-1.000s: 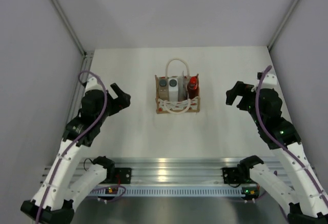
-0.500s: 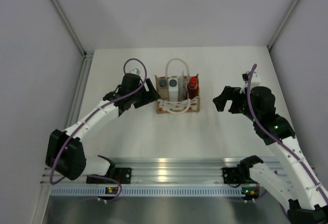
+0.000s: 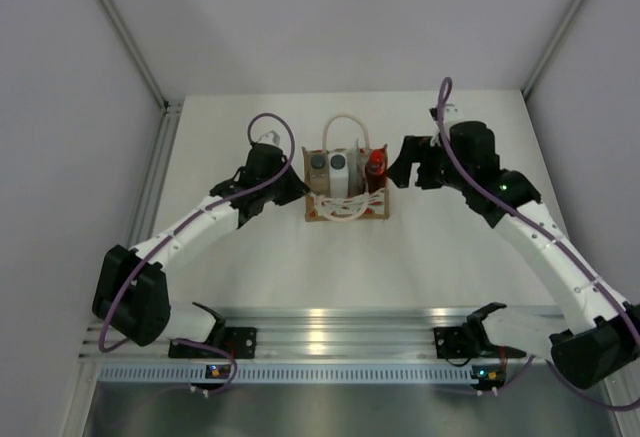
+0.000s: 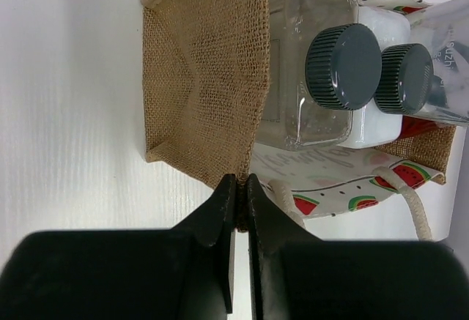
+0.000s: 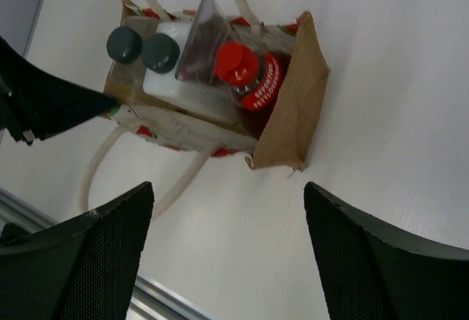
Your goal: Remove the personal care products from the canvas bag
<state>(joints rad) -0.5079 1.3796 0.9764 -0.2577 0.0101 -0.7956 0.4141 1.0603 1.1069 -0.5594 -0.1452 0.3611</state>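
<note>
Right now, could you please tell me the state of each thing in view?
canvas bag: upright, open-topped, corner pinched.
left gripper: shut on the bag's corner.
right gripper: open, empty, near the bag.
red bottle: capped, upright inside the bag.
clear bottle and white bottle: capped, inside the bag.
tapered tube: inside the bag.

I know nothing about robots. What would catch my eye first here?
A small watermelon-print canvas bag sits mid-table, packed with two grey-capped bottles, a red bottle and a pale tube. The left pincer is pinched shut on the bag's burlap side edge. The right pincer hangs open near the bag's other end.
</note>
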